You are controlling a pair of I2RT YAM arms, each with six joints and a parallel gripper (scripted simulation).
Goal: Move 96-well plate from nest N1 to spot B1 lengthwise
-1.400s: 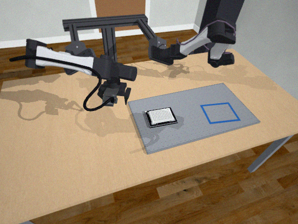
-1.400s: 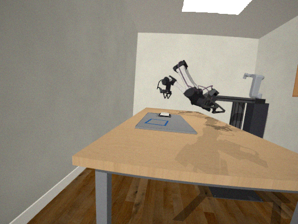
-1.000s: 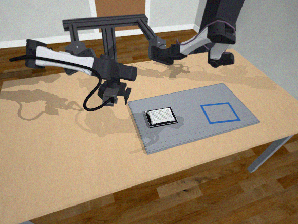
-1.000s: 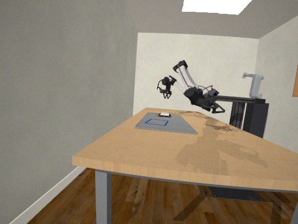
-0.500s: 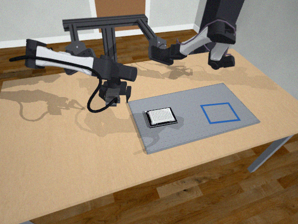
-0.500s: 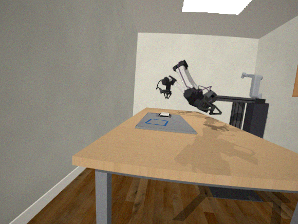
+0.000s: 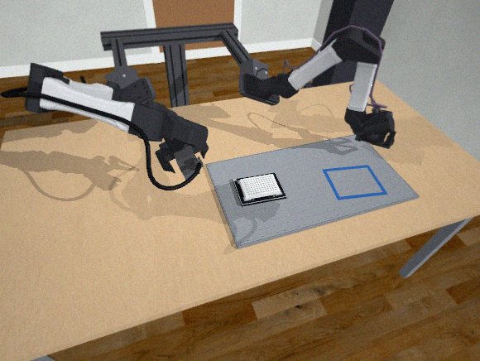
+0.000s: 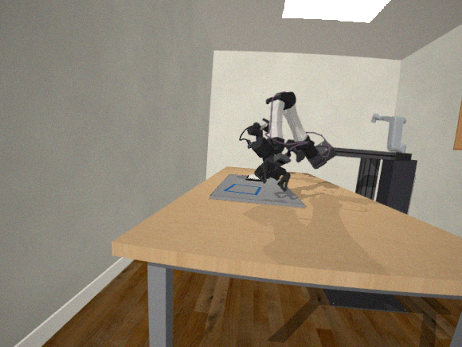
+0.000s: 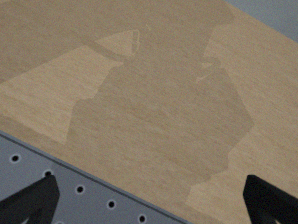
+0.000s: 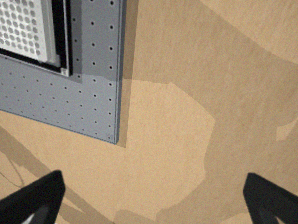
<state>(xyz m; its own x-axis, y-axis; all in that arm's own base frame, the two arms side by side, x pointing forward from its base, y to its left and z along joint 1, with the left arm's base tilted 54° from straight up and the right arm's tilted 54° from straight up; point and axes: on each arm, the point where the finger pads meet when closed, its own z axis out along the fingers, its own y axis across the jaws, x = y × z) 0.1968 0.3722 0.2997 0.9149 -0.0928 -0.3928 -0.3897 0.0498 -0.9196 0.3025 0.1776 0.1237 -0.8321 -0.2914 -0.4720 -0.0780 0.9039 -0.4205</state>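
- Pale walls (image 7: 91,21) (image 8: 99,119) and a wooden floor (image 7: 290,315) (image 8: 223,310) frame a tan table (image 7: 124,265) (image 8: 239,247) (image 9: 150,115) (image 10: 165,125) carrying a gray board (image 7: 298,182) (image 8: 231,197) (image 9: 30,175) (image 10: 95,102), and here's the top view: the white plate (image 7: 261,186) (image 8: 252,177) (image 10: 17,30) sits in its black holder (image 7: 238,191) (image 8: 248,179) (image 10: 61,30), well apart from the blue outline (image 7: 362,196) (image 8: 242,192). The right gripper (image 7: 187,163) (image 10: 153,180) hangs beyond the board's near corner, fingers spread, nothing in them. A crooked descent from there could clip the holder's rim or catch only one side of the plate.
- Over to the exterior view: the left gripper (image 8: 275,185) (image 7: 375,141) (image 9: 150,184) is wide open and empty, low by the board's edge. Dropping or swinging carelessly, it could scrape that edge; the arms overlap here, and I can't pick out the right one's fingers. If both go for the plate together, they could bump.
- Left wrist now: board edge and tabletop between parted fingers, no plate in sight. Closing here would catch only air.
- Right wrist: plate and holder sit up in the corner, off the finger line. Without sideways travel and a turn, the grip lands skewed, the plate jams while lifting, then goes down crooked across the tape.

The left jaws (image 7: 376,142) (image 8: 275,185) have swung down over the gray board's (image 7: 306,203) (image 8: 275,197) (image 9: 25,180) (image 10: 102,105) edge; the right jaws (image 7: 186,163) have turned and tilted.
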